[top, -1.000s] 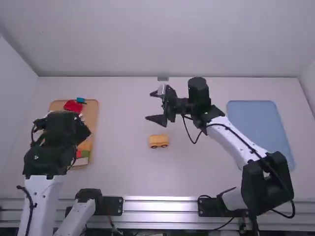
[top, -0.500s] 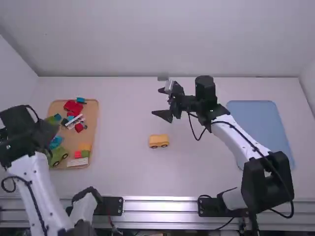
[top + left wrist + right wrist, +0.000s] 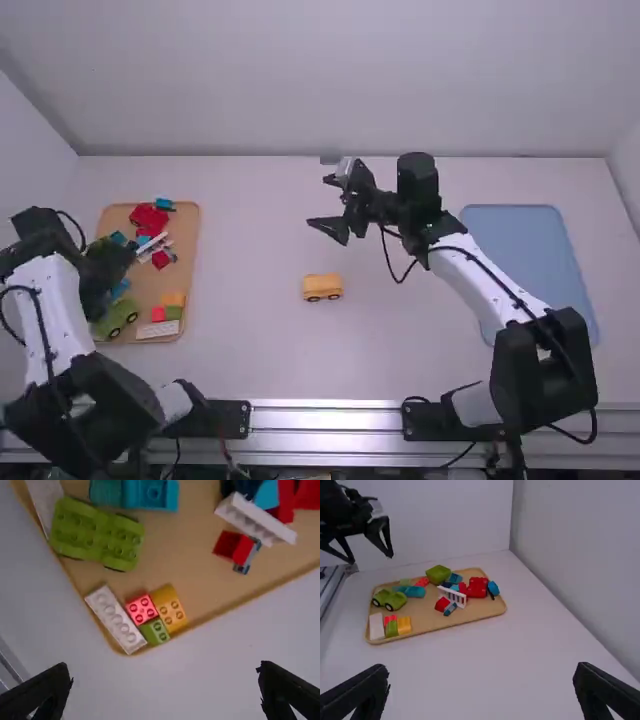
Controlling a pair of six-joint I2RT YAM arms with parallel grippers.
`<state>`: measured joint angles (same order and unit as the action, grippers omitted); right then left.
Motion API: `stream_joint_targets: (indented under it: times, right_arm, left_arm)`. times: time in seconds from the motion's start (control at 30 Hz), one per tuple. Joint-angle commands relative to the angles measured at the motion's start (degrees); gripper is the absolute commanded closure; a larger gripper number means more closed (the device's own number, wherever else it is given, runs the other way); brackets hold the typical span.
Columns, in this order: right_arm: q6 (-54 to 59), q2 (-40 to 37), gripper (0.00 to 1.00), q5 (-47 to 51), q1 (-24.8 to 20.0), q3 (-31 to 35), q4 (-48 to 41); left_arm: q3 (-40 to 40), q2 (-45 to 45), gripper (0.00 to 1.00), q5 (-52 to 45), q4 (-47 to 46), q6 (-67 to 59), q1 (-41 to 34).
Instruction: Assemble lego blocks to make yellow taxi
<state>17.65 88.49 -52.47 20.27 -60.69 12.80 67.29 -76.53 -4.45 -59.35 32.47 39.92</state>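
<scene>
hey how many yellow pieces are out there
2: the wheeled piece on the table, and a block beside the small green block in the tray. More may be hidden there.

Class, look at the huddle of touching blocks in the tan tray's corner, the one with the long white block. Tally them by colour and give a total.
White block: 1
Red block: 1
Yellow block: 1
Green block: 1
Total: 4

"What do you count?"

"One wooden tray [image 3: 150, 285], one blue tray [image 3: 530, 260], one yellow car [image 3: 322, 288], one green car [image 3: 395, 601] (two cars altogether), one white fence [image 3: 452, 595]."

"And blue pieces [image 3: 415, 591]?"

"At least three; they overlap, so perhaps more."
</scene>
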Motion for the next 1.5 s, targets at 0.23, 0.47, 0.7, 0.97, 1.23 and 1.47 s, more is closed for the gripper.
stream_joint_targets:
  times: [0.23,0.47,0.7,0.97,1.23,1.47]
  right_arm:
    - [-1.3,0.7,0.01,0.0,0.7,-2.0,1.0]
    - [-1.4,0.7,0.01,-0.2,0.7,-2.0,1.4]
    - [-1.4,0.7,0.01,0.0,0.7,-2.0,1.6]
    - [-1.4,0.7,0.01,-0.2,0.7,-2.0,1.4]
    - [-1.4,0.7,0.01,-0.2,0.7,-2.0,1.3]
    - [-1.4,0.7,0.01,-0.2,1.1,-2.0,1.0]
  left_arm:
    - [0.1,-18.0,0.15,0.0,5.9,7.2,-8.6]
    - [-0.9,-21.7,0.34,2.0,8.1,10.5,-9.9]
    - [-4.6,-21.7,0.36,3.8,10.4,13.6,-9.9]
    - [-8.6,-21.7,0.43,1.5,15.7,13.6,-9.9]
    - [-10.8,-21.7,0.42,1.9,18.7,15.4,-9.9]
    - [-12.7,-21.7,0.44,2.4,21.6,16.2,-10.1]
